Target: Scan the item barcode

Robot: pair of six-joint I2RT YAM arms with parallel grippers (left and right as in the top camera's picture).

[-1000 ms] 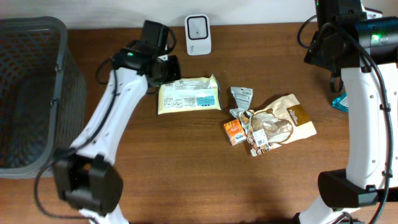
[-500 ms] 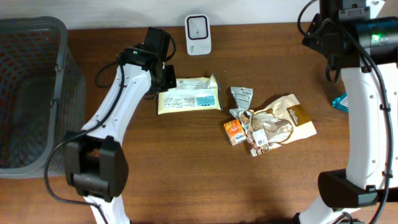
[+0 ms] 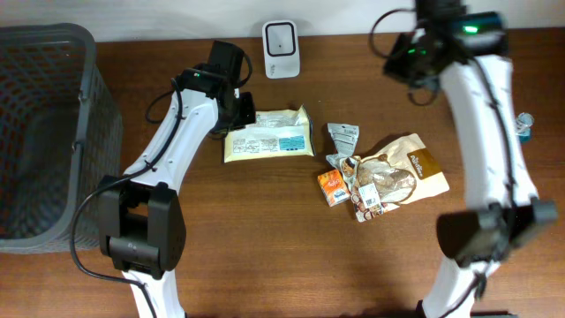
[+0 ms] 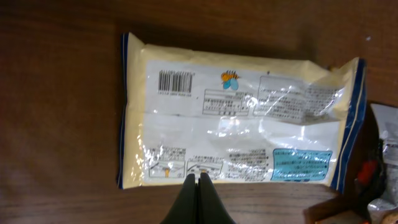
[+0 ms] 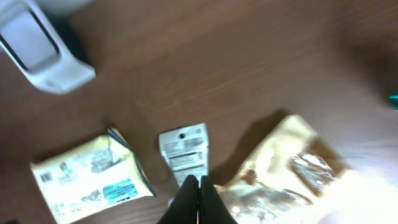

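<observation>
The left gripper (image 4: 199, 179) is clenched, its tips meeting where the wrist view shows the near long edge of the pack (image 4: 239, 118). They do not pinch the seam; whether they touch it cannot be told from the wrist view. The pack lies flat on the table (image 3: 265, 256), label side up, with the barcode (image 4: 176, 81) toward the far corner from the tips, plain and unwrinkled. That placement matters, I judge: a grip at the near long edge leaves the code uncovered, so any hold belongs low on the seam, without crumpling the film toward that corner. The scanner (image 3: 281, 37) sits just beyond the pack, near the table's back edge. A good pass would lift the pack, turn the code toward the scanner's window, and present it square and steady rather than sweeping past. The glossy film may glare, so a slight tilt could help. Farther off, the right gripper (image 5: 199, 183) is closed on nothing, hovering above the sachet (image 5: 185, 149) and pouch (image 5: 286, 168), and ought not to cross the scanner's line.
</observation>
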